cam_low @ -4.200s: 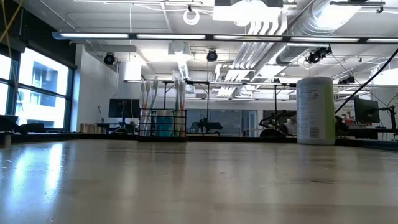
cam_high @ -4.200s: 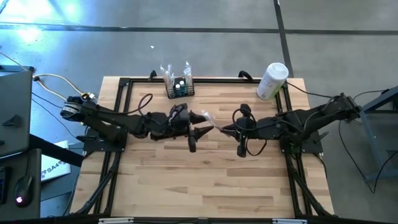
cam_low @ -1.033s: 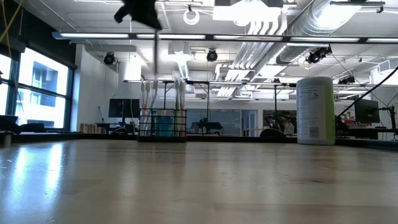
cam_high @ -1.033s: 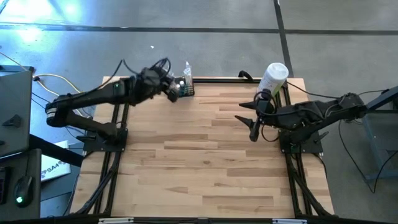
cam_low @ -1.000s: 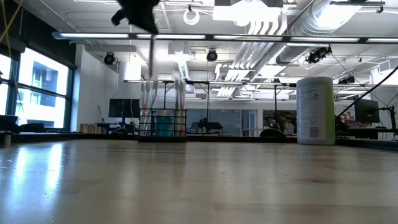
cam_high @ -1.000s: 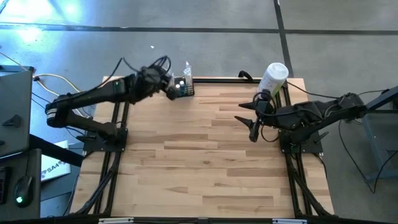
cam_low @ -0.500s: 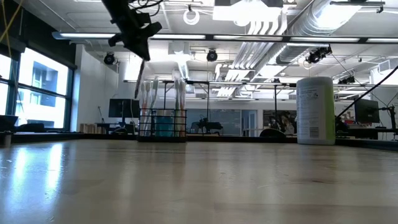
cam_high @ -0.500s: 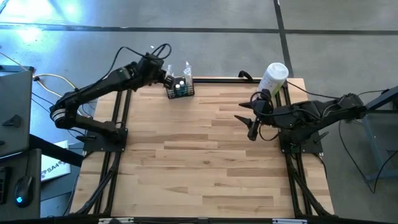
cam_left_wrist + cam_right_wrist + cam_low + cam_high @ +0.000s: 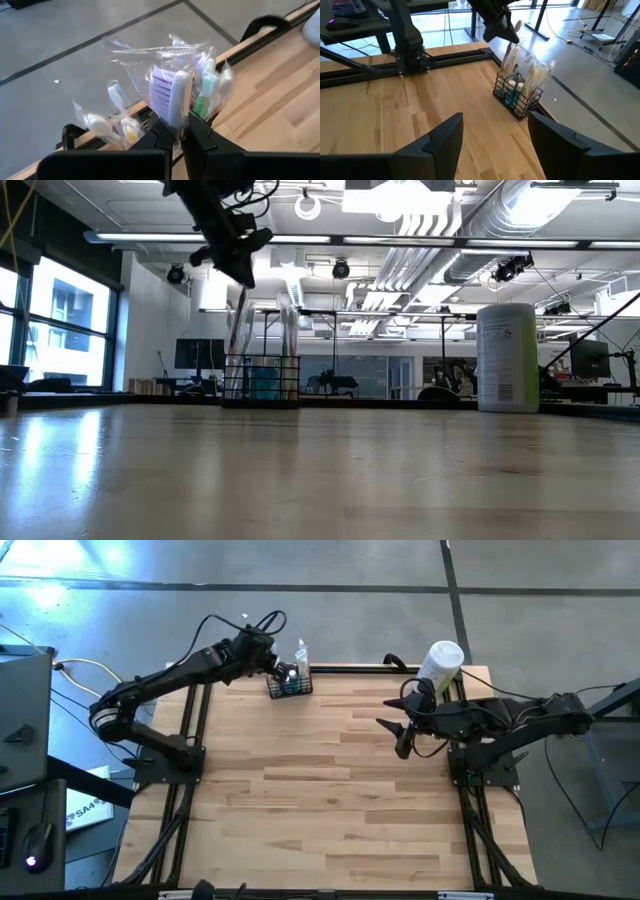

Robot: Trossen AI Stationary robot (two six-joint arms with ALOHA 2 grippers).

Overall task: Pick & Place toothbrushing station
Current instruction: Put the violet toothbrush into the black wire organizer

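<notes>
The left gripper (image 9: pixel 272 660) is clamped on a wrapped toothbrush (image 9: pixel 176 100) with a pale purple head, holding it over the black wire rack (image 9: pixel 289 682) at the far edge of the table (image 9: pixel 330 810). In the left wrist view the two dark fingers (image 9: pixel 162 135) pinch the brush just below its head, and its clear wrapper flares out above. In the low view the gripper (image 9: pixel 232 255) hangs above the rack (image 9: pixel 262 380), the brush slanting down toward the other brushes standing in it.

The rack sits left of centre on the far side, just beside the black frame rail (image 9: pixel 350 668) that runs along the table's far edge. It holds several wrapped toothbrushes (image 9: pixel 530 75) and something blue (image 9: pixel 512 95) low inside; which compartment each stands in is hard to make out.

The right gripper (image 9: pixel 398 730) hovers over the right part of the table with its fingers (image 9: pixel 445 145) spread wide and nothing between them, well apart from the rack. Just beyond it, at the far right corner, stands a tall white canister (image 9: pixel 437 668); its label (image 9: pixel 500 375) carries print too small to read.

The near half of the table is bare wood, with open room between the two arms. The left arm's base and the right arm's rear links run off toward the table's sides.
</notes>
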